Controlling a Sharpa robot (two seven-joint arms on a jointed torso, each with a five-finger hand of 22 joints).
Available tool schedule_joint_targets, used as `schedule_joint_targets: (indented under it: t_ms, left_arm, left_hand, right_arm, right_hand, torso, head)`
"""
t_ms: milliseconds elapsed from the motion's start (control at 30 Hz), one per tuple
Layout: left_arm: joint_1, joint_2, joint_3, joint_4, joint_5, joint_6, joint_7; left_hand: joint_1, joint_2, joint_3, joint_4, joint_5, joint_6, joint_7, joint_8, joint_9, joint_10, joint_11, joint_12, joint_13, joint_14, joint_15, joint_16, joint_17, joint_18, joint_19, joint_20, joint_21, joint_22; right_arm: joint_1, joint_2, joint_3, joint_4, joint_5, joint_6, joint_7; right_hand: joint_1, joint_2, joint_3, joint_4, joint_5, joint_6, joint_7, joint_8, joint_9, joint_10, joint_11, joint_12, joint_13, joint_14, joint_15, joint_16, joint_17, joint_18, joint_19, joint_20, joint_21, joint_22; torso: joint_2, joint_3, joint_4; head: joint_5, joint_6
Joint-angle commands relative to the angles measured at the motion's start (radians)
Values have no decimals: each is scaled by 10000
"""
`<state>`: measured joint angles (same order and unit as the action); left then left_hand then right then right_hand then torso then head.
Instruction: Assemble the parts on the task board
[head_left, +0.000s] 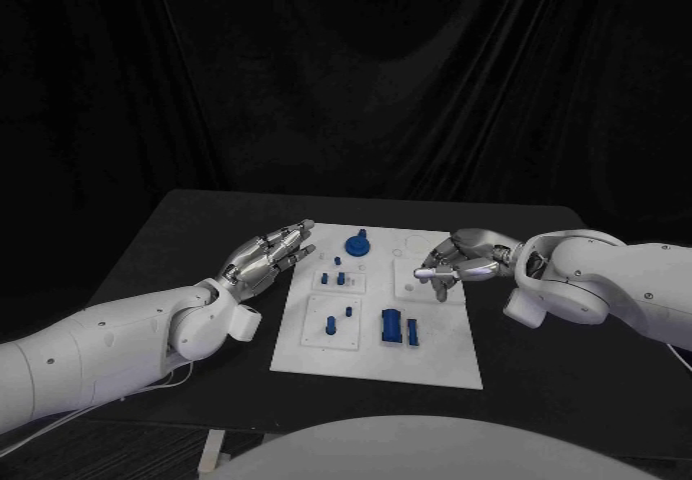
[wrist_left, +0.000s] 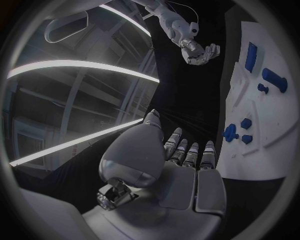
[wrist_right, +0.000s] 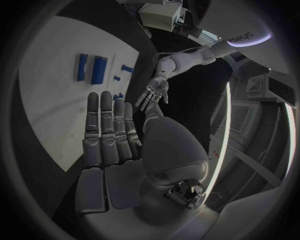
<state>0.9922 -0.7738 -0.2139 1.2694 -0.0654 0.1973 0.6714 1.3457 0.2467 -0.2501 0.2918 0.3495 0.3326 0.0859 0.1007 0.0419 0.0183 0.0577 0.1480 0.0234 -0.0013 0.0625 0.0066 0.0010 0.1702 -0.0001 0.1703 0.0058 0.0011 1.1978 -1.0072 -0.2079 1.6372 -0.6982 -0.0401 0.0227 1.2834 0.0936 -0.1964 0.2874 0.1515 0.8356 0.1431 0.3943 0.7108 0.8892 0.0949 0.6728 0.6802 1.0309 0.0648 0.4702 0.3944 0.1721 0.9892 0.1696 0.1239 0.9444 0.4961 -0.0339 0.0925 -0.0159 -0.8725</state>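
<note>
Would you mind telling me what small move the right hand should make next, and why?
Probably lower the right hand onto the nearest blue part. It hovers over the right side of the task board holding nothing, fingers extended in its wrist view, while blue parts lie loose on the board. The left hand waits open beside the board's left edge.

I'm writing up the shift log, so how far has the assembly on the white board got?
Hard to call anything done: several blue parts lie flat on the task board, and a round blue piece sits near its far edge. Nothing is in hand: the left hand is open beside the board, and the right hand hovers over it, open and empty in its wrist view. Most of the assembly looks left.
</note>
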Motion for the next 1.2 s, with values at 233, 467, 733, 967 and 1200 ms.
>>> schedule_joint_targets:
  t_ms: [233,467,733,967,1200]
  left_arm:
    - [-10,57,9,-19,-472,-742,2321]
    - [-12,121,9,-60,-494,-869,2519]
    - [-18,173,9,-104,-915,-942,2603]
    - [-14,188,-1,-138,-792,-857,39]
    - [19,174,119,38,-711,-1351,-48]
  left_hand:
    - [177,-59,-39,-6,258,245,-52,76,26,120,-69,222,28,13,-151,-66,-10,72,1,-148,-58,-11]
    - [243,-78,-44,-2,323,208,-108,52,17,105,-128,199,22,13,-208,-66,-10,69,1,-204,-58,-11]
    - [271,-97,-71,5,308,84,-189,-10,0,65,-209,133,11,13,-277,-66,-10,67,1,-272,-58,-11]
    - [-3923,-796,734,-870,-866,-961,-859,-297,-419,-183,-577,-344,-234,13,-625,-66,-10,-510,1,-677,-58,-11]
    - [-5787,-1137,1085,-1259,-1378,-1444,-859,-1007,-419,-183,-577,-597,-234,13,-625,-66,-10,-637,1,-876,-58,-11]
  right_arm:
    - [-686,229,-6,-382,2408,-1968,4219]
    - [-1237,518,-6,-806,2996,-1913,5802]
    - [-1616,737,-6,-1070,3097,-1990,6560]
    - [-1794,828,-11,-1170,2933,-1826,6206]
    - [-1766,959,179,-1125,3300,-2321,6094]
  right_hand:
    - [-1294,639,-1367,27,15,-1593,100,-1480,-2847,-2669,1641,-3171,-3717,-3479,1641,-2364,-2352,-494,-3230,1105,-630,-2923]
    - [-1804,519,-1434,40,-538,-2741,-879,-2163,-4551,-4948,958,-3624,-5121,-7525,1113,-3349,-3427,-229,-9124,951,-1025,-7950]
    - [-2152,-129,-471,51,-597,-4594,-2000,-3110,-6333,-7922,-371,-4302,-6358,-9986,58,-4013,-3747,79,-9820,253,-1178,-9130]
    - [-5383,-936,402,-827,-1515,-5955,-1431,-3943,-7108,-8892,-949,-5007,-6802,-10309,-648,-4702,-3944,-515,-9892,-433,-1239,-9444]
    - [-10610,-936,1964,-2874,-1515,-8356,-1431,-3943,-7108,-8892,-949,-6728,-6802,-10309,-648,-4702,-3944,-1721,-9892,-1696,-1239,-9444]
  torso:
    - [-232,42,-125]
    - [-273,22,-201]
    - [-312,16,-202]
    - [-305,20,-204]
    - [-234,49,-269]
  head:
    - [175,-2]
    - [322,-2]
    - [299,-2]
    - [303,1]
    - [290,249]
